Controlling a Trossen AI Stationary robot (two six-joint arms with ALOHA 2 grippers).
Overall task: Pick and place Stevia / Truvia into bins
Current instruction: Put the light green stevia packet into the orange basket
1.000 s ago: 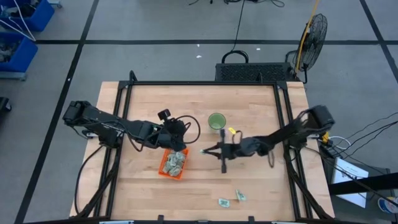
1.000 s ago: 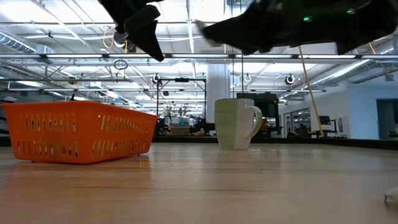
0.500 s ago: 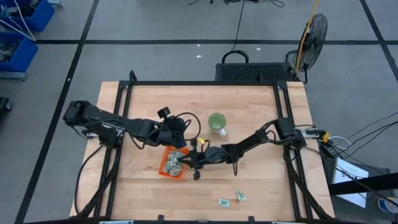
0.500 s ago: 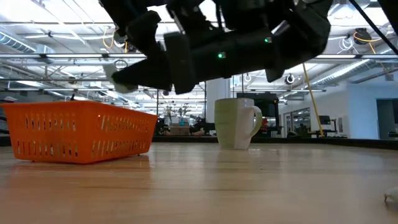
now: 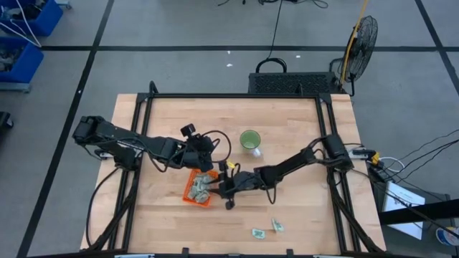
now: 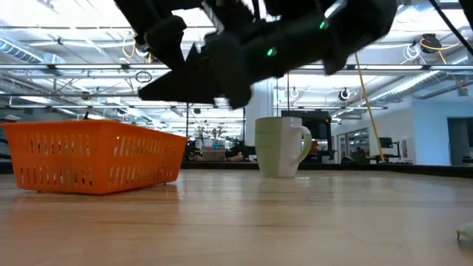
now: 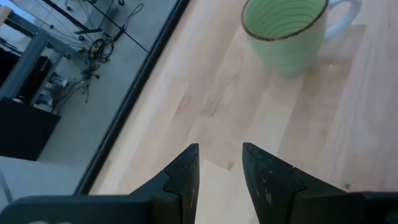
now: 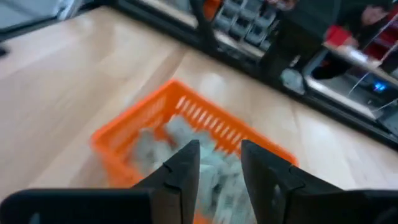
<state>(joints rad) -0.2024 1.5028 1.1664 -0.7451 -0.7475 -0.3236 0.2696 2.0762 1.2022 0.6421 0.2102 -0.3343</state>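
Two small white-and-green paper sachets point(image 5: 267, 228) are seen lying near the front edge of the wooden surface point(image 5: 301, 208). Farther back, the right pincer point(image 5: 218, 184), fingers apart and empty, is held over the shallow orange mesh plastic basket point(image 5: 191, 190) of sachets. The left pincer point(image 5: 215, 147), also parted, is poised behind it, near the round green cup point(image 5: 249, 139).

table point(image 5: 301, 129): wood | on it: orange basket point(image 5: 191, 192); green cup point(image 5: 249, 139); two loose sachets point(image 5: 267, 229)
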